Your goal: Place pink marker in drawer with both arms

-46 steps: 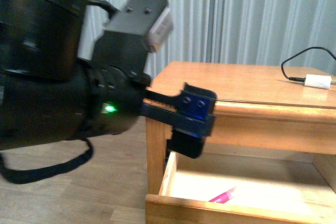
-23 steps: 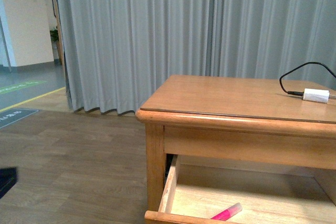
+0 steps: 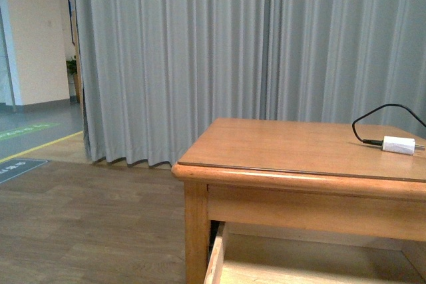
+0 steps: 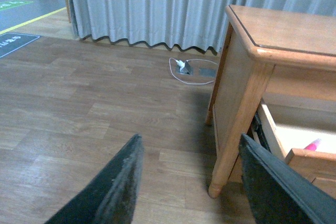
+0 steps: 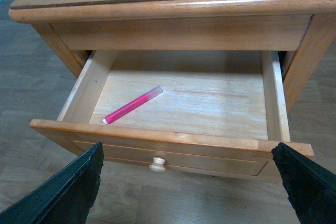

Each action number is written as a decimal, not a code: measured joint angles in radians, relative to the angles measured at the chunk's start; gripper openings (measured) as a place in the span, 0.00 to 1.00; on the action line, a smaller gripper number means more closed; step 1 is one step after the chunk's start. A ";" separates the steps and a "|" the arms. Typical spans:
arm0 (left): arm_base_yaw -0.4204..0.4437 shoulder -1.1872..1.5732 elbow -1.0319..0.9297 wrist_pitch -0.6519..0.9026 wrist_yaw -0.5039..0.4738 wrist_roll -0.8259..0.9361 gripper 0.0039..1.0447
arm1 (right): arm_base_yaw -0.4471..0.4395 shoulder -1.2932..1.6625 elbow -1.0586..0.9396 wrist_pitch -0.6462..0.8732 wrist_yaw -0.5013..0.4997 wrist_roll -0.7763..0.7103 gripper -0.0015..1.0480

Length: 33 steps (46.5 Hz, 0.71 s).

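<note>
Wooden bench (image 3: 286, 144) with the drawer (image 5: 173, 140) hanging open right in front of the right end effector (image 5: 187, 148), fingers spread wide, gripping nothing. Left end effector (image 4: 190, 139) spread and empty too, off beside the bench leg. Pink marker (image 5: 131, 106) lying flat inside the drawer, just past the drawer's front from the right end effector

The honey-coloured wooden drawer (image 5: 173, 139) stands pulled wide open, and, taking its panelled front as 6 o'clock, the slim pink marker (image 5: 132, 106) lies flat on its pale floor toward 8 o'clock, whitish end pointing to 2 o'clock.
</note>
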 joint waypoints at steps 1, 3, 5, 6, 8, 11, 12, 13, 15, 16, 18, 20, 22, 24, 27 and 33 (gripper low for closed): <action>0.010 -0.006 -0.005 -0.001 0.010 0.008 0.50 | 0.000 0.000 0.000 0.000 0.000 0.000 0.92; 0.031 -0.021 -0.016 -0.008 0.034 0.022 0.42 | 0.000 0.000 0.000 0.000 0.002 0.000 0.92; 0.037 -0.063 -0.017 -0.059 0.034 0.030 0.35 | -0.001 0.000 0.000 0.000 0.003 0.000 0.92; 0.045 -0.098 -0.022 -0.101 0.042 0.032 0.29 | -0.001 0.000 0.000 0.000 0.003 0.000 0.92; 0.061 -0.147 -0.034 -0.128 0.058 0.037 0.21 | -0.001 0.000 0.000 0.000 0.003 0.000 0.92; 0.121 -0.172 -0.036 -0.137 0.148 0.041 0.09 | -0.001 0.000 0.000 0.000 0.002 0.000 0.92; 0.152 -0.178 -0.039 -0.139 0.182 0.042 0.05 | -0.001 0.000 0.000 0.000 0.002 0.000 0.92; 0.178 -0.181 -0.041 -0.140 0.203 0.042 0.03 | -0.001 0.000 0.000 0.000 0.001 0.000 0.92; 0.212 -0.186 -0.046 -0.141 0.213 0.047 0.04 | -0.001 0.000 0.000 0.000 0.002 0.000 0.92; 0.225 -0.189 -0.049 -0.141 0.212 0.047 0.04 | -0.001 0.000 0.000 0.000 0.003 0.000 0.92; 0.231 -0.195 -0.055 -0.141 0.220 0.048 0.04 | -0.001 0.000 0.000 0.000 0.003 0.000 0.92; 0.232 -0.198 -0.061 -0.141 0.225 0.049 0.04 | -0.001 0.000 0.000 0.000 0.002 0.000 0.92; 0.232 -0.201 -0.065 -0.141 0.225 0.049 0.04 | -0.001 0.000 0.000 0.000 0.001 0.000 0.92; 0.233 -0.213 -0.073 -0.139 0.225 0.049 0.04 | -0.001 0.000 -0.001 0.000 0.002 0.000 0.92; 0.234 -0.235 -0.087 -0.142 0.229 0.050 0.04 | -0.001 0.000 -0.001 0.000 0.002 0.000 0.92; 0.235 -0.241 -0.087 -0.139 0.227 0.051 0.04 | -0.001 0.000 -0.002 0.000 0.002 0.000 0.92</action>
